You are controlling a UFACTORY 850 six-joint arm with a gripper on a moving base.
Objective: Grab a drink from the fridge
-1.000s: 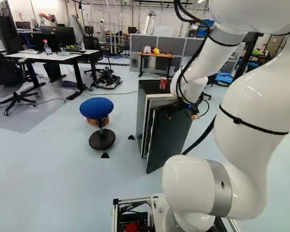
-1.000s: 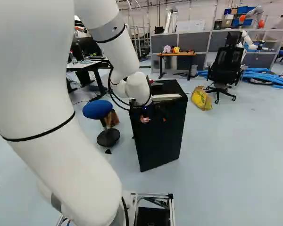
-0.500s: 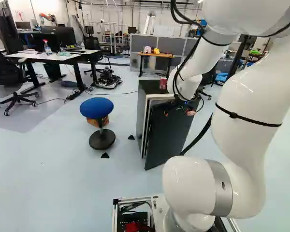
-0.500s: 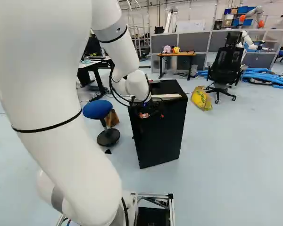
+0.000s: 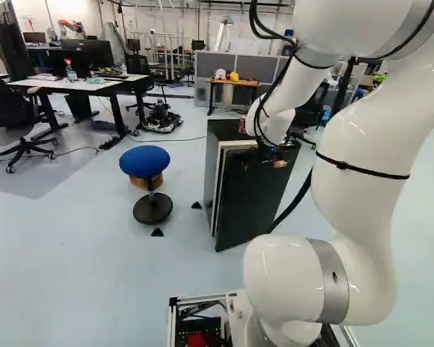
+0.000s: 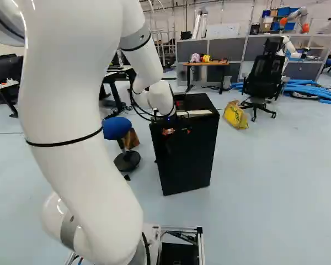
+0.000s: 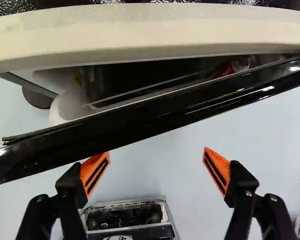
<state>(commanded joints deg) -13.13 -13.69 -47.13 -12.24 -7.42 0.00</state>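
- The waist-high black box fridge with a pale inner frame (image 5: pixel 211 173) stands ahead of the arm; base-view clock hours below run around it, twelve pointing ahead.
- Its flat black door (image 5: pixel 254 195) is ajar on the side facing the arm.
- The black two-fingered gripper with orange pads (image 6: pixel 179 131) is at the door's top edge.
- In the wrist view the fingers are spread wide, pinching nothing. One sits at nine o'clock and one at three around the midpoint of the gripper, whose twelve o'clock points straight ahead. The nine o'clock fingertip meets the line of the door edge; whether it touches, I cannot tell.
- A red drink can with a silver top (image 7: pixel 242 62) lies in the gap between door and frame, between one and two o'clock from that midpoint, partly hidden by the door.
- Another red can (image 5: pixel 242 124) is on the fridge top, partly behind the white jointed arm (image 5: pixel 286 83).
- The round blue stool with a black base (image 5: pixel 145 160) is between nine and ten o'clock, the long white-topped desk (image 5: pixel 79 85) near ten.
- The small wooden-topped table (image 5: pixel 233 83) is near twelve, the black mesh office chair (image 6: pixel 265 72) between one and two, the crumpled yellow bag (image 6: pixel 235 115) at two.
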